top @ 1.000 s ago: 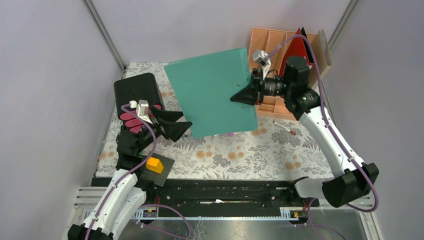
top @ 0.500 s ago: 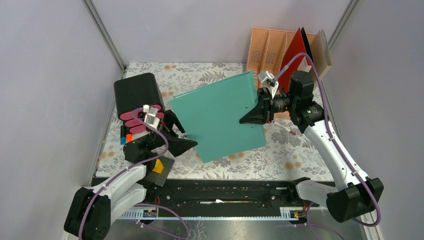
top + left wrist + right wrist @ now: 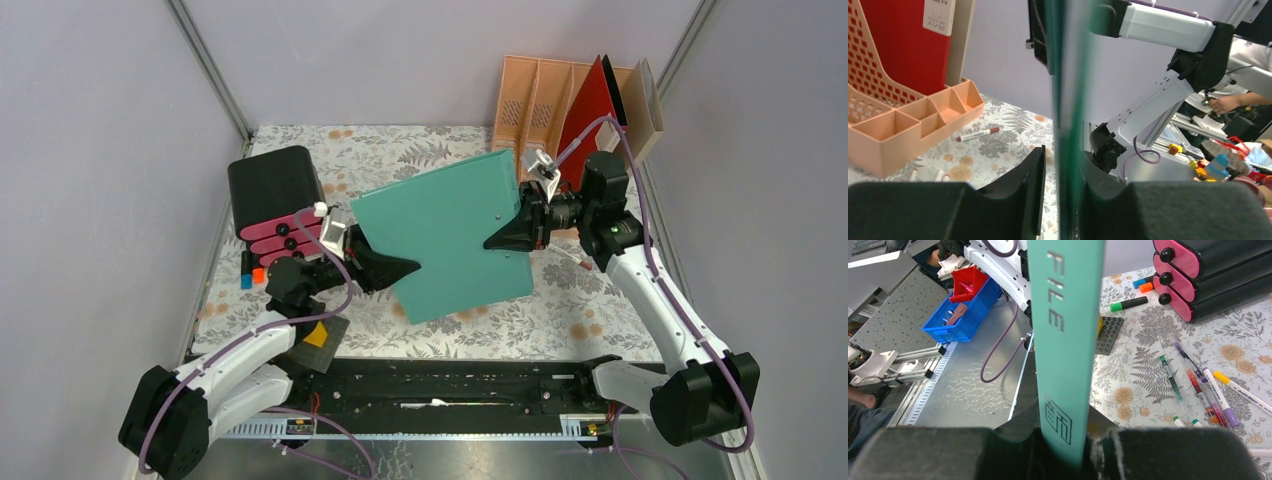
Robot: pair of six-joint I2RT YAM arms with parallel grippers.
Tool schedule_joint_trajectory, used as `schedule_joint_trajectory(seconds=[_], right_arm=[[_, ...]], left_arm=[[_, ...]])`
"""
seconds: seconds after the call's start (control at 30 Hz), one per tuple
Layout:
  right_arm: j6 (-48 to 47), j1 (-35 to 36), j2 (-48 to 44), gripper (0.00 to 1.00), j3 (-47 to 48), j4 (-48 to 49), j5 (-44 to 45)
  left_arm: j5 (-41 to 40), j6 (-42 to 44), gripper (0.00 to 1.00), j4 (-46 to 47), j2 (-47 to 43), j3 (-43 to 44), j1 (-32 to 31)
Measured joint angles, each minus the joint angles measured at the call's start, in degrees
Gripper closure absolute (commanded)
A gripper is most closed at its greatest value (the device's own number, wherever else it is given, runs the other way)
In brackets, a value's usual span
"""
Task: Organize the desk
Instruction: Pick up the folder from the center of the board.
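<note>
A teal file folder (image 3: 450,230) hangs tilted above the flowered desk (image 3: 570,320). My right gripper (image 3: 498,238) is shut on its spine edge at the right. The right wrist view shows that spine (image 3: 1065,315), marked FILE, pinched between both jaws of this gripper (image 3: 1065,440). My left gripper (image 3: 405,270) straddles the folder's lower left edge. In the left wrist view the folder (image 3: 1068,100) stands edge-on between the jaws of the left gripper (image 3: 1063,155). One finger (image 3: 1035,170) stays a narrow gap off it; the other lies against it.
A peach file rack (image 3: 535,95) with a red folder (image 3: 590,95) stands at the back right. A black drawer box with pink fronts (image 3: 275,195) sits at the left. Several pens (image 3: 1198,385) lie under the folder. A red marker (image 3: 978,134) lies by the rack, a grey baseplate (image 3: 318,333) at the front left.
The right arm has lowered and tilted the folder toward the left. The left gripper has moved right onto the folder's lower left edge, and its jaws have narrowed around it.
</note>
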Motion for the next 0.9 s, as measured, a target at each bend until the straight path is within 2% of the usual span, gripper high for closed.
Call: schedule_joint_trajectory(seconds=[0.03, 0.07, 0.23, 0.3, 0.4, 0.63, 0.73, 0.9], right_arm=[[0.2, 0.0, -0.1, 1.0, -0.3, 0.4, -0.2], [0.3, 0.0, -0.2, 1.0, -0.6, 0.8, -0.3], [0.4, -0.3, -0.4, 0.83, -2.2, 1.7, 0.0], [0.3, -0.6, -0.6, 0.64, -2.6, 2.0, 0.0], [0.3, -0.8, -0.7, 0.46, -2.8, 2.1, 0.4], [-1.0, -1.0, -0.5, 0.33, -2.1, -0.4, 1.4], [-3.5, -1.1, 0.5, 0.24, 0.8, -5.2, 2.3], [-10.0, -1.1, 3.1, 0.21, 8.8, -16.0, 5.0]], left_arm=[[-0.2, 0.6, 0.97, -0.8, 0.9, 0.2, 0.0], [-0.2, 0.8, 1.0, -1.3, 1.5, 0.3, 0.0], [-0.4, 1.7, 1.0, -3.3, 2.8, 0.7, 0.0], [-0.5, 1.9, 1.0, -4.3, 2.8, 1.0, -0.1], [-0.4, 2.1, 1.0, -6.4, 2.8, 1.8, -0.1], [1.0, 1.4, 1.0, -10.7, 3.0, 2.6, 0.6], [2.1, 0.3, 1.0, -12.0, 3.0, 2.8, 2.0], [3.4, -0.7, 1.0, -13.2, 3.0, 2.9, 3.7]])
